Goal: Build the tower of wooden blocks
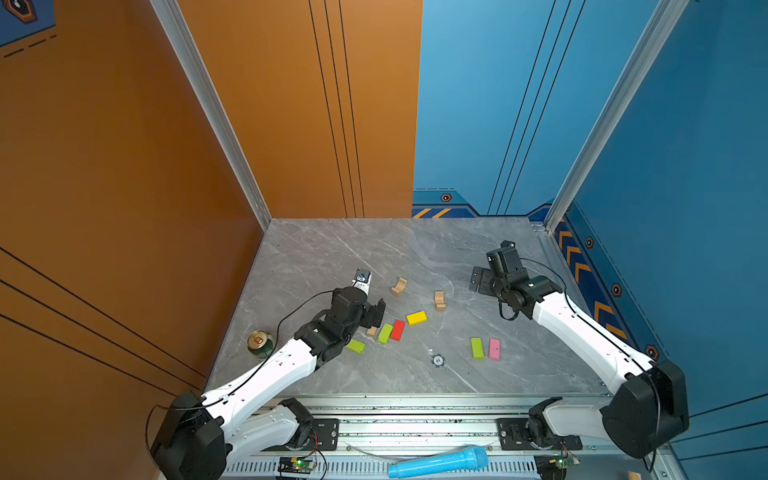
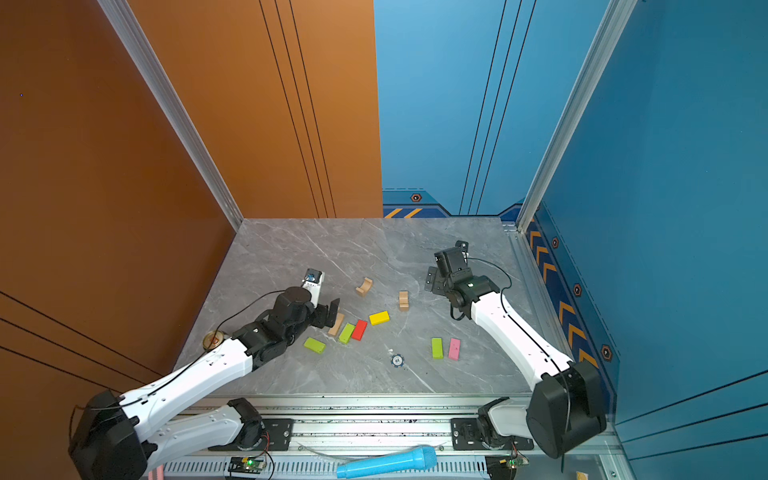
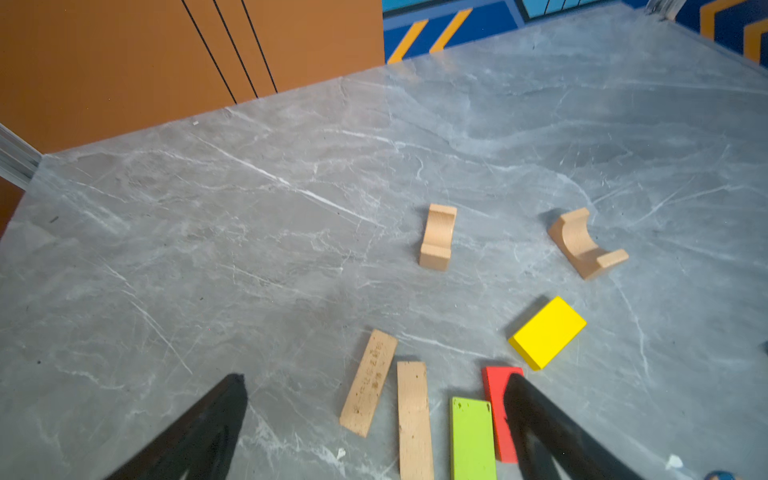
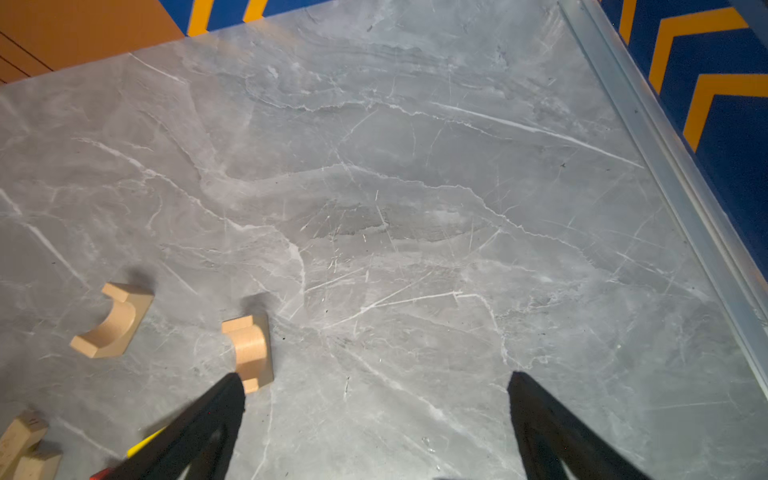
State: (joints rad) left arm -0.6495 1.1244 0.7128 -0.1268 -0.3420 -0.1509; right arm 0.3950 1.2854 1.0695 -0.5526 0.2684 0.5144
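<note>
**While no tower stands yet, everything lies flat**

If I drop the open left pincer (image 3: 376,377) into that tight row, it could shove the red block (image 1: 397,329) aside. Meanwhile the right pincer (image 1: 478,281) gapes empty. On the counter (image 1: 332,257): two notched tan blocks (image 1: 399,286), two tan planks (image 3: 369,382), three lime green blocks (image 1: 477,348), one red, one yellow block (image 1: 416,318), one pink block (image 1: 494,348).

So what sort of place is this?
Likely a robot test booth: two robot arms on a metal rail, a grey table boxed in by painted panels, and wood blocks scattered for practice.
</note>
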